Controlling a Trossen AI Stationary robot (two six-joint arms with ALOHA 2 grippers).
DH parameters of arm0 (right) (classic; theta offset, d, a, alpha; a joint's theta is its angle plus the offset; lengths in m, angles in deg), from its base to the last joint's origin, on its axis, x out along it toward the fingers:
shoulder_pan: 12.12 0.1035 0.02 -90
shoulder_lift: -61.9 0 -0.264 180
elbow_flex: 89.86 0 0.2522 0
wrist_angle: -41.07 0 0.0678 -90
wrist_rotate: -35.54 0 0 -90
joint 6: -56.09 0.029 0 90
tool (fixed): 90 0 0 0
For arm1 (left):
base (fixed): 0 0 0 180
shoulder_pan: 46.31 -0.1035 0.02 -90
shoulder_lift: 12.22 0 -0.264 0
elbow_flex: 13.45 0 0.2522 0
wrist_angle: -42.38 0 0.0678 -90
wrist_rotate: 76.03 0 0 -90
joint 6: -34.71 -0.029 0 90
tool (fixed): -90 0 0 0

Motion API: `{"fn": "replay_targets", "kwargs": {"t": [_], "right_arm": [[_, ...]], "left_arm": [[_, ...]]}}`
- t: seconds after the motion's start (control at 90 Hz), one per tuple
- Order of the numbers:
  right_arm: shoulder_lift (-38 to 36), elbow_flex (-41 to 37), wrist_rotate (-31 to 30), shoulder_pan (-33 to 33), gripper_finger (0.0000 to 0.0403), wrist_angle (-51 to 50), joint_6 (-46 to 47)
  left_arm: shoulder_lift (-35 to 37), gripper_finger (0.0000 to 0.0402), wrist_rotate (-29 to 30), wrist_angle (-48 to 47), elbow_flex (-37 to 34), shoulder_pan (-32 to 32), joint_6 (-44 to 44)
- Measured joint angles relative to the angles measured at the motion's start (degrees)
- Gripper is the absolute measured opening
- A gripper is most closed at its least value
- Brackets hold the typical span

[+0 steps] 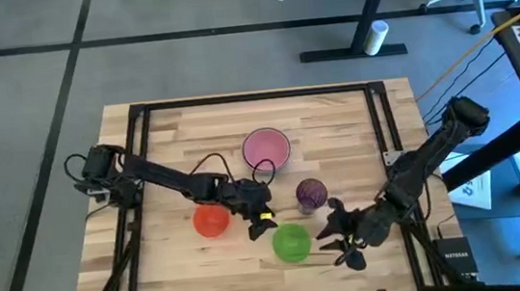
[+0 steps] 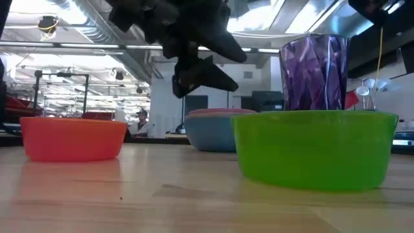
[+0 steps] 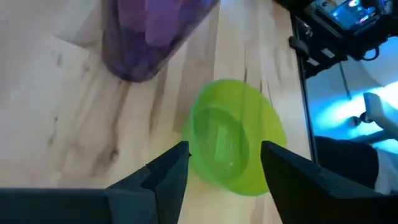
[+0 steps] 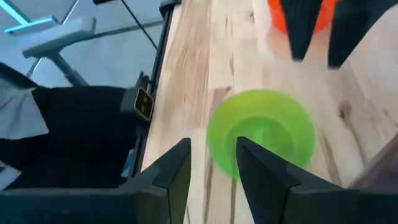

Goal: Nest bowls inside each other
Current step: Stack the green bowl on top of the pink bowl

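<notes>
- The small round green plastic bowl [image 1: 291,242] stands upright on the wooden table [image 1: 164,156] at about six o'clock from the table's middle. It looks thin-walled, light and smooth, so it will probably slide if nudged sideways; the rim, pinched with one finger inside and one outside the wall, is the likeliest place to take it.
- The orange-red plastic bowl [image 1: 211,219] sits at about nine o'clock from the green one, apart from it. The ribbed purple plastic cup [image 1: 312,193], taller and narrower, stands just beside the green bowl at about one o'clock.
- The pink plastic bowl [image 1: 266,148] lies at twelve o'clock, well back; the low view shows it already sitting inside a pale blue plastic bowl [image 2: 210,134]. No grey bowl can be made out.
- The left gripper [image 1: 259,220] reaches in from nine o'clock and hangs above the table between the orange-red and green bowls, its fingers [image 3: 171,171] spread wide and holding nothing.
- The right gripper [image 1: 336,227] comes in from three o'clock, pointing at the green bowl, fingers [image 4: 177,168] parted narrowly and empty.
</notes>
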Motion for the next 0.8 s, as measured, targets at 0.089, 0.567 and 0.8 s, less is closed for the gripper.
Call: {"fn": "replay_targets", "kwargs": {"t": [0.089,0.567,0.8], "right_arm": [[2.46,0.02,5.88,-1.87,0.0114,-1.03,0.76],[19.33,12.78,17.05,-8.72,0.0114,-0.64,-5.85],[23.66,22.91,16.32,-8.7,0.0114,-7.74,-3.45]], "left_arm": [[2.79,0.0182,0.2,-5.5,1.18,-1.12,-2.61],[19.77,0.0182,18.28,-24.05,2.9,-0.45,-8.63],[20.28,0.0182,18.52,-24.2,2.88,1.46,-8.24]]}}
